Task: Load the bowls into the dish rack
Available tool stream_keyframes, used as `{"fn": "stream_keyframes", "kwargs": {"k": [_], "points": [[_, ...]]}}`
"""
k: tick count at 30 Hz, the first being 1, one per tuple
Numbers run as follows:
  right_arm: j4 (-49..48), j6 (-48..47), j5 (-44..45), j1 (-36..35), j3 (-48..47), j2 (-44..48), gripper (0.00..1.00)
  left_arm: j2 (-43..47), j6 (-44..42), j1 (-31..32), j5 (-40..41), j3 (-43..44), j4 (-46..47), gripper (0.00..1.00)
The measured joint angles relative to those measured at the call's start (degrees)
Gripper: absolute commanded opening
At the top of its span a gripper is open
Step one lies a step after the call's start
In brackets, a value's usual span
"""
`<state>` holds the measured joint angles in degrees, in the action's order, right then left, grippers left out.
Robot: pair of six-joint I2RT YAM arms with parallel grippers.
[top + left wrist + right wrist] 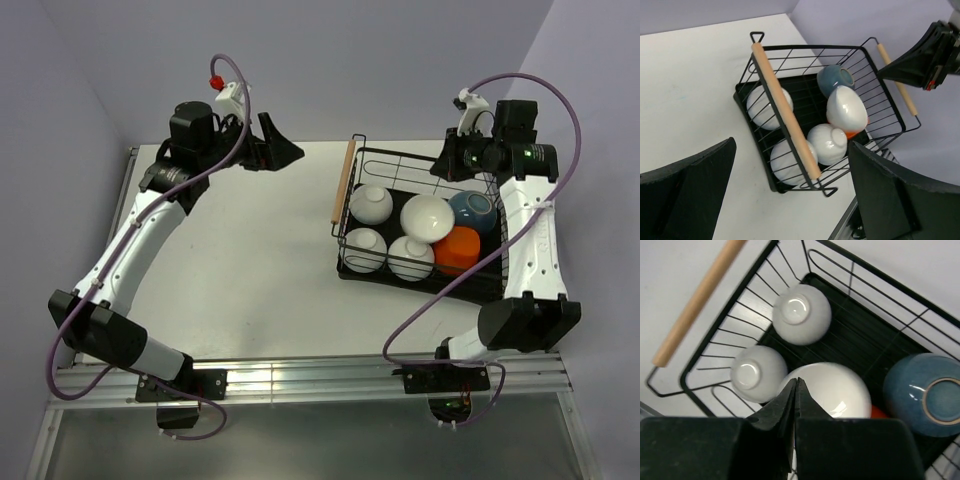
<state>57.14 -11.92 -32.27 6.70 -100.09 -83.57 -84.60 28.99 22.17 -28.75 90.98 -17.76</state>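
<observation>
The black wire dish rack (pixel 345 182) stands at the right of the table. Six bowls lie in it: four white bowls, such as one at the rack's far left (pixel 371 204), a dark blue bowl (pixel 472 211) and an orange bowl (pixel 458 250). My left gripper (pixel 285 148) is open and empty, held above the table left of the rack. In the left wrist view (pixel 790 200) its fingers frame the rack (pixel 785 110). My right gripper (pixel 447 162) is shut and empty, above the rack's far side. In the right wrist view (pixel 795 382) it hovers over a white bowl (pixel 825 390), next to the blue bowl (pixel 925 392).
The white table (pixel 250 260) has a metal rail (pixel 320 380) along its near edge. Lavender walls stand close behind and to the right. The right arm (pixel 530 240) runs along the rack's right side.
</observation>
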Motion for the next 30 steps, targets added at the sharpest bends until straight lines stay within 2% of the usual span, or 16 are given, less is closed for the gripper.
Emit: {"fn": "stream_keyframes", "kwargs": {"k": [10,13,20,25,27,30], "points": [[7.58,-9.16,4.0,1.77,-13.66,-16.48,0.0,3.72,-3.37,-2.75,-1.92,-4.13,-3.45,0.99],[10.47,-11.3,5.53,3.63,-16.0,-18.34,0.0,5.4,-4.85,-2.8,-2.56,-5.9,-3.28,0.99],[14.78,-15.23,7.5,4.26,-17.86,-18.05,0.3,8.48,-7.39,-2.8,-3.37,-9.03,0.17,1.0],[10.88,-16.48,10.32,3.34,-7.3,-14.82,0.51,9.01,-7.65,-2.8,-3.37,-10.36,0.81,0.99],[9.25,-17.22,11.85,2.49,-3.74,-13.64,0.54,9.05,-8.33,-2.82,-3.34,-10.69,0.85,0.99],[6.84,-18.47,14.34,0.33,0.02,-12.24,0.51,9.14,-8.68,-2.8,-3.32,-11.39,0.92,0.99]]}}
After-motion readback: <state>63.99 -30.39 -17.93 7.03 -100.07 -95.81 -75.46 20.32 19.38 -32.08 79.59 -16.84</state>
